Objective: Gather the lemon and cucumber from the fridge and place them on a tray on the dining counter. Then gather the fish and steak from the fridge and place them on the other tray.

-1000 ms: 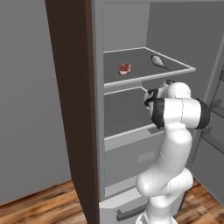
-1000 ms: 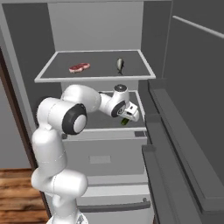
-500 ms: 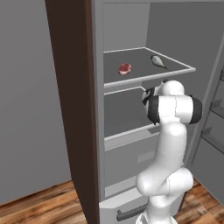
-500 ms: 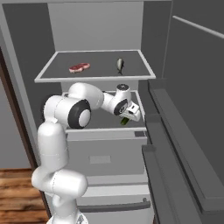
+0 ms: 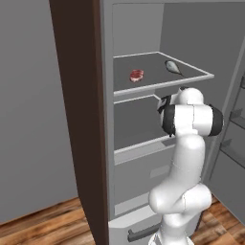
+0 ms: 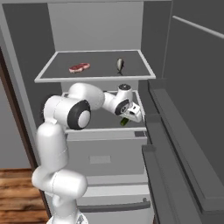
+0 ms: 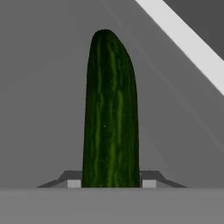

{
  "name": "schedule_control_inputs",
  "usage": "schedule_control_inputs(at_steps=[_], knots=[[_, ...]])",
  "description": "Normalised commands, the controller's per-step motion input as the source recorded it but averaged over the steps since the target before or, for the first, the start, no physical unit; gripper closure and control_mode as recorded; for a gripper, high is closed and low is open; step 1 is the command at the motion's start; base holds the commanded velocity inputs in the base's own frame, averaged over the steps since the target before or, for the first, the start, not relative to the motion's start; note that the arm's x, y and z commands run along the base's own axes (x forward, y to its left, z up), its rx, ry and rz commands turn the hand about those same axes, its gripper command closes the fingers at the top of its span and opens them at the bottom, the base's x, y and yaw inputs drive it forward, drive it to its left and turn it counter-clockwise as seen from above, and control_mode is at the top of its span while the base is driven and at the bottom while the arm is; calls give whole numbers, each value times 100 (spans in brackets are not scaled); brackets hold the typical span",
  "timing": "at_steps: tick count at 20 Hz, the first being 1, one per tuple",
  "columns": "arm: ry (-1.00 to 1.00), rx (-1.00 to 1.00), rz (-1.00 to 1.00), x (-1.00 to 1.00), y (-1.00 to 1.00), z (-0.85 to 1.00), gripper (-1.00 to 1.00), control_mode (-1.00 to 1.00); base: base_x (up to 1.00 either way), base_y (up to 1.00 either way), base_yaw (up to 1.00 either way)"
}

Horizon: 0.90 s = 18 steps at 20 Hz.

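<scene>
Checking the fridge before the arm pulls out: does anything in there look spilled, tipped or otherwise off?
Nothing stands out. The steak and fish lie flat on the upper shelf; the gripper is shut on the cucumber.

Steak (image 6: 79, 67) left of fish (image 6: 120, 64), upper shelf (image 6: 94, 78).

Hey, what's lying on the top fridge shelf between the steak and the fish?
Nothing: between the steak and the fish the shelf is bare dark grey, seen in both base views.
</scene>
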Motion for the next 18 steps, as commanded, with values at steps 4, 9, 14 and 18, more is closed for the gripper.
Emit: schedule_control_inputs(at_steps=[4, 9, 14, 18], knots=[[-15, 0, 0, -85, 9, -18, 100, -100, 0, 0, 0], [-18, 0, -1, -98, 11, 1, 100, -100, 0, 0, 0], [-14, 0, -2, -90, 0, 61, 100, -100, 0, 0, 0], [-10, 0, 0, -83, 0, 88, 100, -100, 0, 0, 0]])
